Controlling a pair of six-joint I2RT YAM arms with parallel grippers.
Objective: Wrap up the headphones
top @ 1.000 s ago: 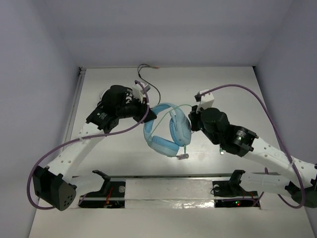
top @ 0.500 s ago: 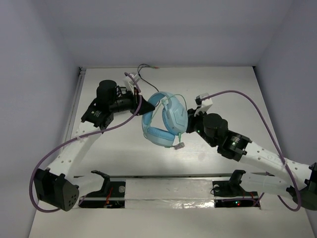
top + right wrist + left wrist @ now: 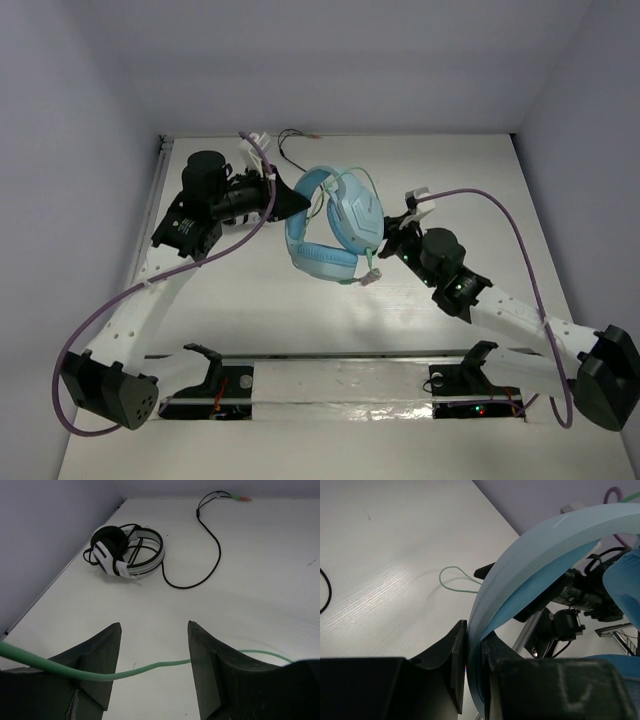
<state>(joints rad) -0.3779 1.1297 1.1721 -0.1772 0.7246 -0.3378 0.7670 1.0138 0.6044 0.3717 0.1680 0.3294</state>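
Right-wrist view shows white headset point(image 3: 127, 550); left gripper point(image 3: 474, 647) clamps headphones point(image 3: 352, 215); right gripper point(image 3: 155, 632) apart.

We have carried the headphones point(image 3: 335, 225) farther from the near edge, our left gripper point(image 3: 296, 203) drawing back leftward (clamped on the headband). Our right gripper point(image 3: 392, 238) has followed, and the cable plug point(image 3: 368, 281) has drifted along.

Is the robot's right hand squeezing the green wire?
No, the right gripper has its jaws wide apart, and the green cable only runs across the gap between them.
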